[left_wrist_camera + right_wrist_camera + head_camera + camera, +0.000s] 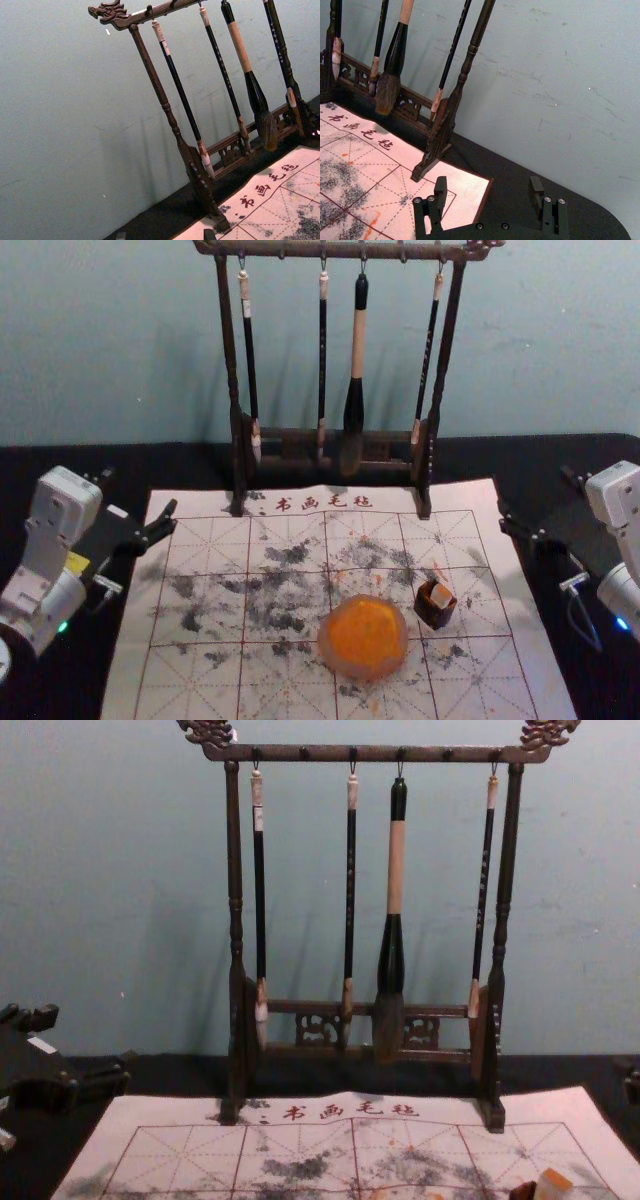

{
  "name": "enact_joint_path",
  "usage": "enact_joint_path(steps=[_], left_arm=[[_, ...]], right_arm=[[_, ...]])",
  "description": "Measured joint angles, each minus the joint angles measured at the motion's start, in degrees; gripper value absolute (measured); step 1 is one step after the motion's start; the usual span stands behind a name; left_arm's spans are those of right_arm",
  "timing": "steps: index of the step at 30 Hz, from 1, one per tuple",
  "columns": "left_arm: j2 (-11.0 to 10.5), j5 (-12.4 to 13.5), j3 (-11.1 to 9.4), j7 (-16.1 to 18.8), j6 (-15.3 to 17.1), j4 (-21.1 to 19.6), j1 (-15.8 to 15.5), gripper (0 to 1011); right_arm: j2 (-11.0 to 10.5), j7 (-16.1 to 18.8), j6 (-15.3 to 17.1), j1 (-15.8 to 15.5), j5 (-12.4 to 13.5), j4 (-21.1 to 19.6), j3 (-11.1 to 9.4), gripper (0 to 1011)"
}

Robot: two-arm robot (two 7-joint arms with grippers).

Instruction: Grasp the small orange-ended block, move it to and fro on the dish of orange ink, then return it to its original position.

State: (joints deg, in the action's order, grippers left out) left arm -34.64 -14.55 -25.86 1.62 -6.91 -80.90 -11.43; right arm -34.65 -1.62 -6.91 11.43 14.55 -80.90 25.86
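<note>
One small pale block with an orange end (441,595) seems to be leaned in a small dark square holder (433,614), just beside the round dish of orange ink (363,637). It is probably light and stiff, but near the ink it may be slippery, so it should be held squarely by its pale sides, without hard squeezing. The black left gripper (140,491) is seen near the left edge of the white paper mat (205,502), and the black right gripper (488,181) by the right edge; both are spread apart, with nothing between.
</note>
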Motion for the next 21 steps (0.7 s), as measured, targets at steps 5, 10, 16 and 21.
enact_joint_path(steps=[5, 10, 16, 21], left_arm=[[0.00, 0.00, 0.00, 0.00, 0.00, 0.00, 0.00, 1001], [0.00, 0.00, 0.00, 0.00, 0.00, 0.00, 0.00, 1001], [0.00, 0.00, 0.00, 0.00, 0.00, 0.00, 0.00, 1001], [0.00, 0.00, 0.00, 0.00, 0.00, 0.00, 0.00, 1001]], right_arm=[[0.00, 0.00, 0.00, 0.00, 0.00, 0.00, 0.00, 1003], [0.00, 0.00, 0.00, 0.00, 0.00, 0.00, 0.00, 1002], [0.00, 0.00, 0.01, 0.00, 0.00, 0.00, 0.00, 1003], [0.00, 0.00, 0.01, 0.00, 0.00, 0.00, 0.00, 1003]])
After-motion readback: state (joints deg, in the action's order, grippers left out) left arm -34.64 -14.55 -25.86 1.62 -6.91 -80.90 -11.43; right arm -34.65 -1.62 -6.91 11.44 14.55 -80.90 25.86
